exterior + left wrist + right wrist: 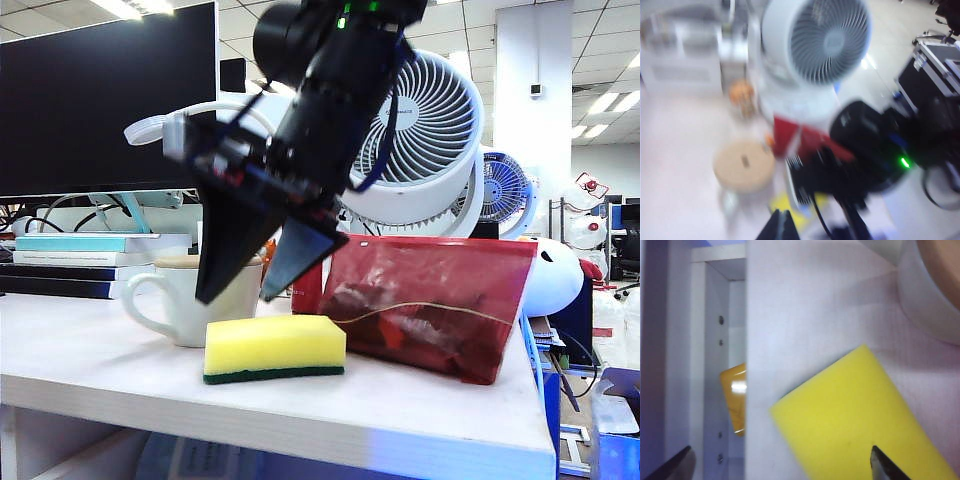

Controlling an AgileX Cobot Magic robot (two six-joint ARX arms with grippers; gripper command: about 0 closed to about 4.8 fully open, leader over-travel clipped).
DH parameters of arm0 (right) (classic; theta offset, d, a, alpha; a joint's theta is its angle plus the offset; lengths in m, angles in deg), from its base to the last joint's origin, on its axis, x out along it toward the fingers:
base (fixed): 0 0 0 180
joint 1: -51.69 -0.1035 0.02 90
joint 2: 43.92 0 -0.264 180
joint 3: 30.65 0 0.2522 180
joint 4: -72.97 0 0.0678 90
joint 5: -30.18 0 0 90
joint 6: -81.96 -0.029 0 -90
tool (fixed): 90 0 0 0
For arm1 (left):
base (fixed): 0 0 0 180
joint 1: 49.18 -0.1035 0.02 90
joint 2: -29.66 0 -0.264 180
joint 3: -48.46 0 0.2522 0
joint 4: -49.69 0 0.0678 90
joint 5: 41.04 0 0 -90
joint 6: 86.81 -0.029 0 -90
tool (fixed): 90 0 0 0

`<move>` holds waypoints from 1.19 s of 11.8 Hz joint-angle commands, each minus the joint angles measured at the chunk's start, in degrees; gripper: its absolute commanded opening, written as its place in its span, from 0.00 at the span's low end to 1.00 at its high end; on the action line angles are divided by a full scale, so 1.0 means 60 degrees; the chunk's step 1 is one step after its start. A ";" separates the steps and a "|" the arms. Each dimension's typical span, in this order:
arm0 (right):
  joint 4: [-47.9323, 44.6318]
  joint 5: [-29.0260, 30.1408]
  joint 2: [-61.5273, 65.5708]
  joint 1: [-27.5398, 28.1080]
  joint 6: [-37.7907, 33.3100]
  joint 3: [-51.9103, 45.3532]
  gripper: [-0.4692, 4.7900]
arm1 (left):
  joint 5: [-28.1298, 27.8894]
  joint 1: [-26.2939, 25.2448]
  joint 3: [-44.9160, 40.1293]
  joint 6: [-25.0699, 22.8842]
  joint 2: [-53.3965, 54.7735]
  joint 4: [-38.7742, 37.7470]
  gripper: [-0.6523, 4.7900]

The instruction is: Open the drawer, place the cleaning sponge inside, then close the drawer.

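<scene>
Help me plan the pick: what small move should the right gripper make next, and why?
Probably lower the right gripper straight down so its open fingers straddle the cleaning sponge. The sponge lies flat on the desk top, beside the white mug, just below the fingertips and not yet touched. The left gripper hangs back above, its jaws shut.

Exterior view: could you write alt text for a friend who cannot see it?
A black robot claw, jaws open, hangs just above a yellow cleaning sponge on a white desk. A white mug, a red pouch and a white fan stand behind.
</scene>
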 commanded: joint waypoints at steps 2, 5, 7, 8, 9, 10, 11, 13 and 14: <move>-0.0339 -0.0372 0.0128 0.0098 0.0025 0.0055 1.00 | 0.0058 -0.0007 0.0029 -0.0372 -0.0022 -0.1483 0.12; -0.0270 -0.0805 0.0193 0.0131 0.0066 0.0055 0.98 | 0.0066 -0.0007 0.0029 -0.0459 -0.0022 -0.1628 0.12; -0.0175 -0.0798 0.0291 0.0124 0.0186 0.0055 0.98 | 0.0066 -0.0007 0.0033 -0.0459 -0.0022 -0.1555 0.12; -0.0113 -0.0805 0.0364 0.0124 0.0211 0.0055 0.98 | 0.0066 -0.0007 0.0033 -0.0455 -0.0022 -0.1494 0.12; -0.0106 -0.0805 0.0437 0.0124 0.0215 0.0055 0.98 | 0.0066 -0.0007 0.0033 -0.0455 -0.0022 -0.1490 0.12; -0.0069 -0.0841 0.0539 0.0124 0.0211 0.0055 0.97 | 0.0066 -0.0007 0.0033 -0.0452 -0.0022 -0.1490 0.12; -0.0026 -0.0878 0.0586 0.0127 0.0211 0.0055 0.96 | 0.0069 -0.0007 0.0033 -0.0452 -0.0022 -0.1483 0.12; 0.0000 -0.1013 0.0750 0.0120 0.0211 0.0055 0.84 | 0.0066 -0.0007 0.0033 -0.0448 -0.0022 -0.1479 0.12; 0.0004 -0.1013 0.0787 0.0098 0.0204 0.0055 0.79 | 0.0069 -0.0007 0.0036 -0.0448 -0.0022 -0.1468 0.12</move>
